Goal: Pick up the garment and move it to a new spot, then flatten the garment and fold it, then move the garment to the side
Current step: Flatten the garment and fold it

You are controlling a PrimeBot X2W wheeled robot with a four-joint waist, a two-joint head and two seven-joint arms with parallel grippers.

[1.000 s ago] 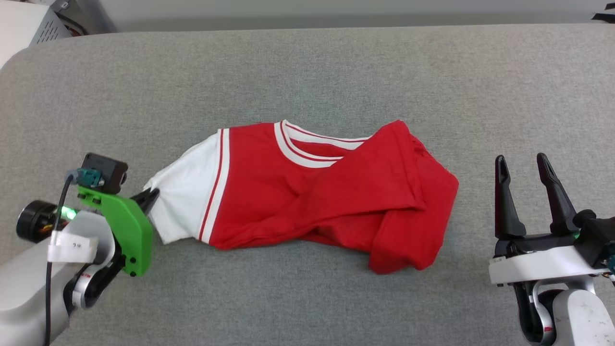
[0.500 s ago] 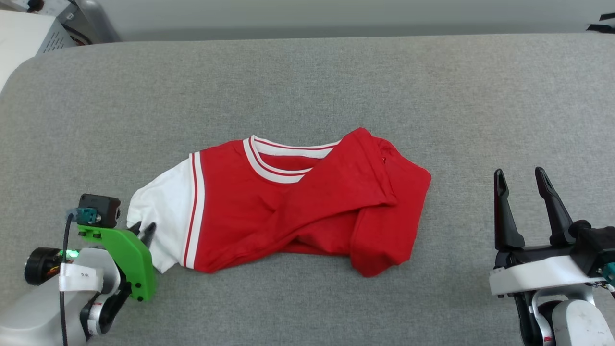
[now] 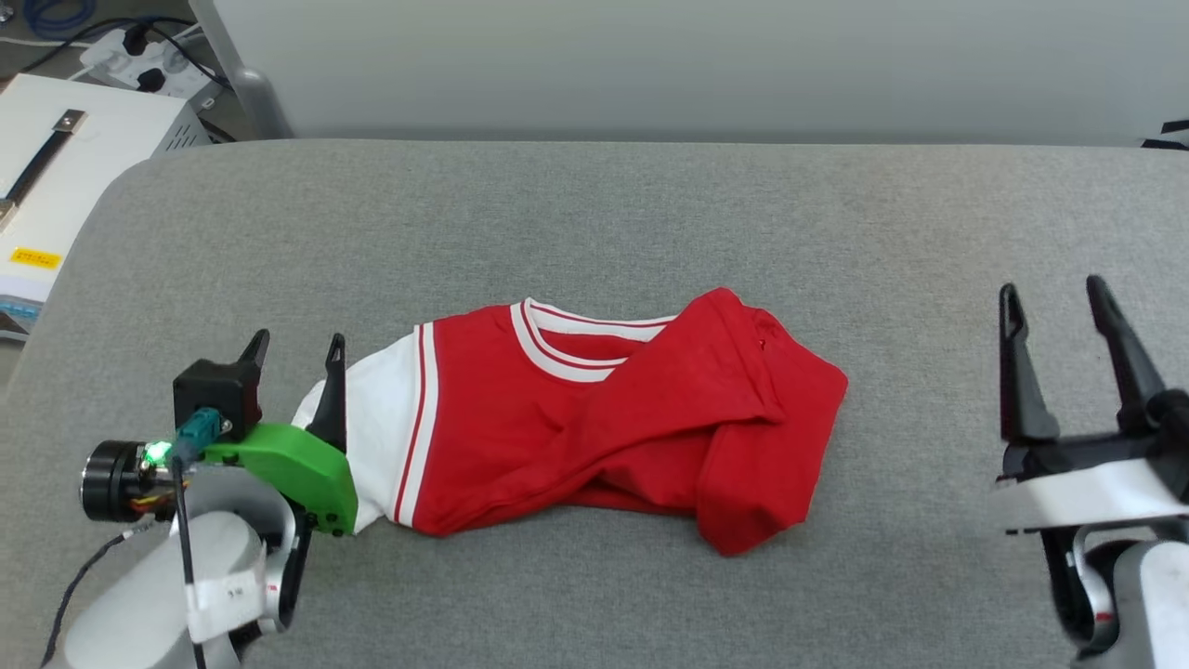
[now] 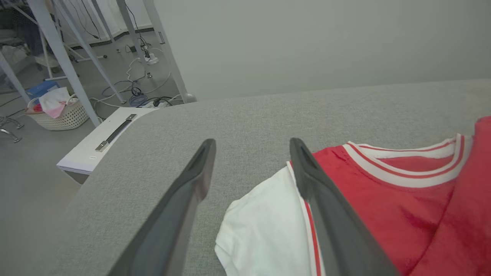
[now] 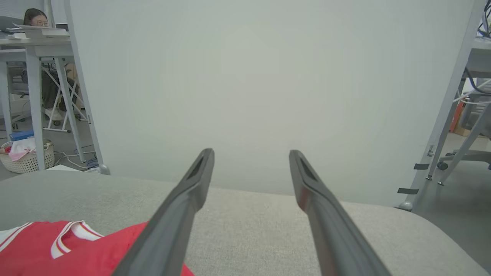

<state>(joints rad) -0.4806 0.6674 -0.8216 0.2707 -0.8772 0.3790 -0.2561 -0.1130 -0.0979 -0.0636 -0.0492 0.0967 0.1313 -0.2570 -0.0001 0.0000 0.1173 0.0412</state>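
Observation:
The garment (image 3: 594,418), a red jersey T-shirt with a white sleeve and striped collar, lies crumpled on the grey padded table (image 3: 594,214), its right half folded over itself. My left gripper (image 3: 295,346) stands open just left of the white sleeve, holding nothing. In the left wrist view the garment (image 4: 402,214) lies at the lower right, with my left gripper (image 4: 251,147) open above the sleeve's edge. My right gripper (image 3: 1051,299) is open well to the right of the shirt, empty. The right wrist view has the garment (image 5: 76,249) at the lower left and the right gripper (image 5: 251,157) open over bare table.
A white box (image 3: 65,177) with a black handle stands off the table's left end. Cables and a power strip (image 3: 139,51) lie on the floor behind. A laundry basket (image 4: 61,111) sits on the floor far left. A pale wall panel (image 5: 249,88) stands behind the table.
The left gripper has let go of the white sleeve and opened wide, its fingers now pointing away from me. The head camera has tilted, shifting the whole picture. The right gripper stays open.

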